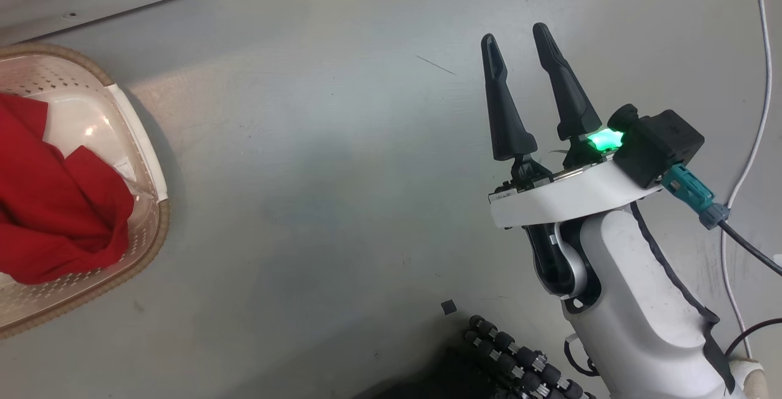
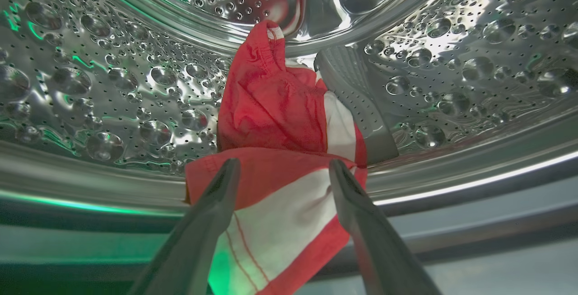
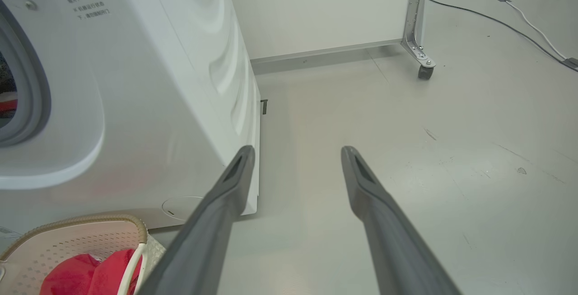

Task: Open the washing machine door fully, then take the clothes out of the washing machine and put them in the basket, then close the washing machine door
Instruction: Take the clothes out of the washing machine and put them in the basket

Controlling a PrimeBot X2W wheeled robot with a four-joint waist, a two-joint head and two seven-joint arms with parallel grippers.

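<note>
Floor (image 1: 342,191): smooth pale grey, lightly scuffed, lying under the right pincer (image 1: 516,35). A white cable (image 1: 759,118) runs along it to that pincer's right.

The right wrist view adds a white wall (image 3: 316,6) ahead of the pincer and a metal leg on a caster (image 3: 419,51) ahead-right.

Washer (image 3: 158,82): ahead-left of the right pincer. Small black text on its front, too small to read.

Basket (image 1: 163,228): well left of the right pincer, beside the washer, with red clothes (image 1: 55,203) inside.

Right pincer: fingers wide, holding nothing.

Left pincer (image 2: 283,166): at the mouth of the steel drum (image 2: 113,82), fingers spread. A red-and-white garment (image 2: 271,105) lies between and just past the tips; cannot tell whether they touch it.
</note>
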